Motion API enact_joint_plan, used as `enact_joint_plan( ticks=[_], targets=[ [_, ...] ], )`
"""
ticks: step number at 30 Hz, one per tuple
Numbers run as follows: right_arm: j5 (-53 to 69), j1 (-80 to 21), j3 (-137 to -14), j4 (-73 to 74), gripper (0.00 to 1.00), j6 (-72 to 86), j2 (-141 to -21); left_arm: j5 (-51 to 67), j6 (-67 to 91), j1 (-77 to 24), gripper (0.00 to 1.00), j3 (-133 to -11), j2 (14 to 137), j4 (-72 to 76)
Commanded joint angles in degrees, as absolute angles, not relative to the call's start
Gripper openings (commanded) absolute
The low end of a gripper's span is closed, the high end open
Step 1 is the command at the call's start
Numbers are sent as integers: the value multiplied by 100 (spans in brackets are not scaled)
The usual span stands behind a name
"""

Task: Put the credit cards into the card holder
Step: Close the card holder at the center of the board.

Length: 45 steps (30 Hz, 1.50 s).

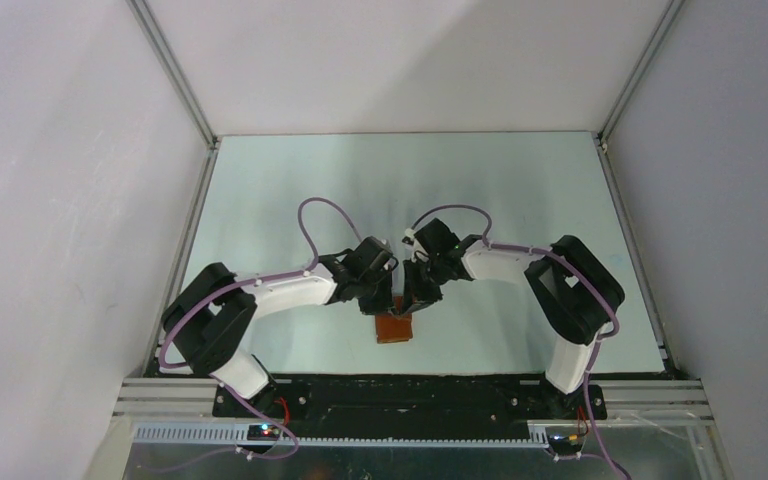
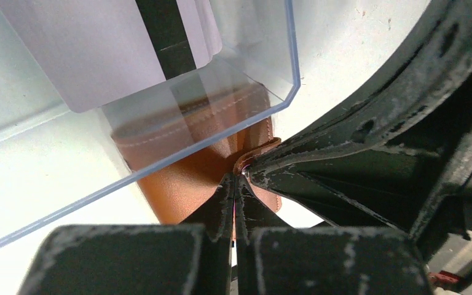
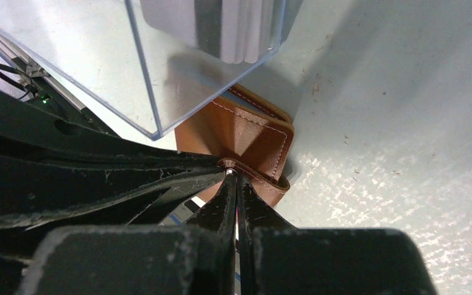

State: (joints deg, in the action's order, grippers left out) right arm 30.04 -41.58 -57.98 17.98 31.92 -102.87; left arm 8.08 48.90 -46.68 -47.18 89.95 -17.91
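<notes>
From above, we see both arms folded inward so that the left hand (image 1: pixel 388 296) and the right hand (image 1: pixel 418 298) meet over the middle of the pale counter (image 1: pixel 520 200). Just below them lies the tan card holder (image 1: pixel 394 328). Its far part is covered by the two hands, and their fingertips are too small and dark here to make out.

In the left wrist view, the left hand (image 2: pixel 236 184) has its fingers pressed together, tips at the brown card holder (image 2: pixel 184 181). The right hand (image 2: pixel 252 171) comes in from the right, its tip touching the same leather edge. We cannot tell whether leather is nipped between either pair. A clear plastic box (image 2: pixel 264 67) fills the upper left and blurs the holder behind it. Inside stand the credit cards (image 2: pixel 98 55), pale with a dark stripe and cut off by the top edge, so we cannot count them.

In the right wrist view, the right hand (image 3: pixel 234 183) is closed, tips against the stitched tab of the card holder (image 3: pixel 252 138). The left hand (image 3: pixel 212 165) reaches the same spot from the left. The clear box (image 3: pixel 98 55) stands behind the holder, hiding its far end, and only the lower ends of the cards (image 3: pixel 239 31) show.
</notes>
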Motion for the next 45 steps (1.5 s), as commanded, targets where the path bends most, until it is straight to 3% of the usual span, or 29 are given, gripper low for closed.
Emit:
enact_joint_plan(
  ticks=[1,29,37,45],
  targets=[
    [2949,-4227,-5793,1671,0,3159,-10464,574,4685,-4742,0,-4869,9054,-2071],
    [1256,-5204,-5700,2755,0,2987,-11446,501,4871,-4996,0,-4924,9265,-2098],
    [2361,-4964,-5816,2208,0,2947,-10583,389,4968,-4994,0,-4944,9033,-2091],
    [2607,-4693,-5940,2178,0,2986,-9888,276,4989,-4984,0,-4991,8826,-2091]
  ],
)
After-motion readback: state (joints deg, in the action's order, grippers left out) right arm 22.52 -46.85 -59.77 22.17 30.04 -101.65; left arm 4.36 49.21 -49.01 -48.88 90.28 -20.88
